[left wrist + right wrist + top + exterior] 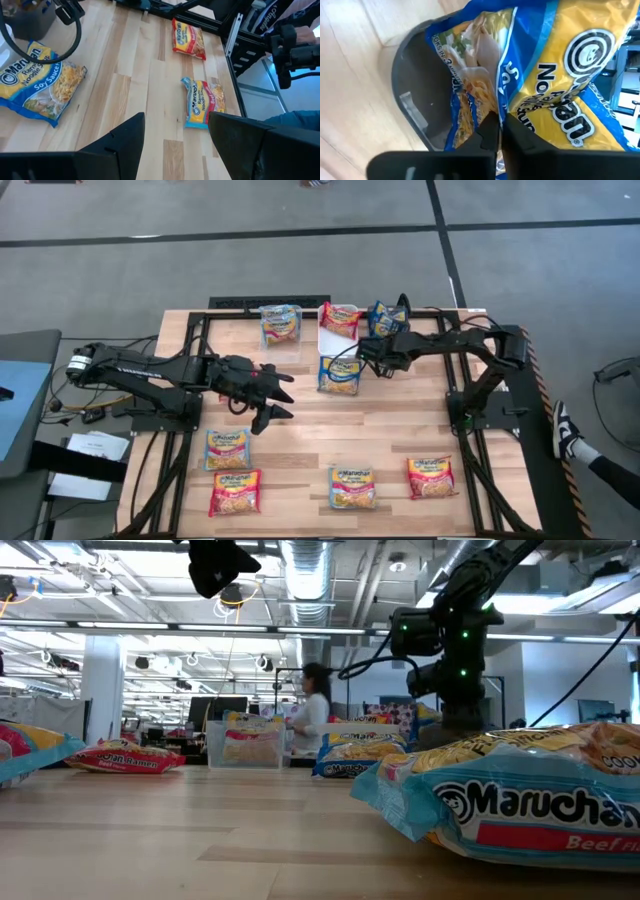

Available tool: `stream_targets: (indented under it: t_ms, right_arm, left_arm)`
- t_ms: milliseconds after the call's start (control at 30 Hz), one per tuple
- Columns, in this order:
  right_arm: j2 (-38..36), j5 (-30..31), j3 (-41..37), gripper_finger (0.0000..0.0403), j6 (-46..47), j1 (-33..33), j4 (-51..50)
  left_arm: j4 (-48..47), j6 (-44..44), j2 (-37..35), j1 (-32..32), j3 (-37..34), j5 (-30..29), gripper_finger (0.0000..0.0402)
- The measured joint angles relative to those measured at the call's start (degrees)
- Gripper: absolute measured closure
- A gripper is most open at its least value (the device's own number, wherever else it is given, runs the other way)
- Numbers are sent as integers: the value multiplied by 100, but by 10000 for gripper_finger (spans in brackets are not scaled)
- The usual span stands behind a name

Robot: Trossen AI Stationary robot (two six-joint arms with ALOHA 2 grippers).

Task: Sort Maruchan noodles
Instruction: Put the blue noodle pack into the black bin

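Several Maruchan packets lie flat on the wooden table: a yellow-blue one (pixel 228 448), a red one (pixel 235 492), a blue beef one (pixel 352 485), a red one (pixel 431 478) and a blue soy-sauce one (pixel 340 375). The clear bin (pixel 281 325) holds a yellow packet and the white bin (pixel 339 320) a red one. Blue packets stick out of the dark bin (pixel 389 320). My right gripper (pixel 498 131) is shut on a blue packet (pixel 555 75) at that dark bin (pixel 415 90). My left gripper (pixel 281 394) hovers open over the table's left middle, touching nothing. My right gripper pinches a crumpled fold (pixel 496 102) of the blue soy-sauce packet between its two shut fingers, near the packet's middle. The wrapper bunches up on both sides of the fingers. Part of the packet lies over the dark bin's inside; whether it is lifted clear does not show.
The three bins stand in a row at the table's far edge. A black frame (pixel 300 304) runs round the table. Bare wood lies between the bins and the near row of packets. A person (pixel 312 710) stands in the room behind.
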Motion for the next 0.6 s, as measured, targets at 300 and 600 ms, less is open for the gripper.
stream_targets:
  t_ms: [300, 600]
  right_arm:
    - [-2, -570, 0, 333, 19, -46, 49]
    - [-2, -630, 501, 277, 344, -38, -675]
  left_arm:
    - [-59, -27, 0, -1, 0, 0, 196]
    - [-61, -94, 0, 0, 0, 0, 196]
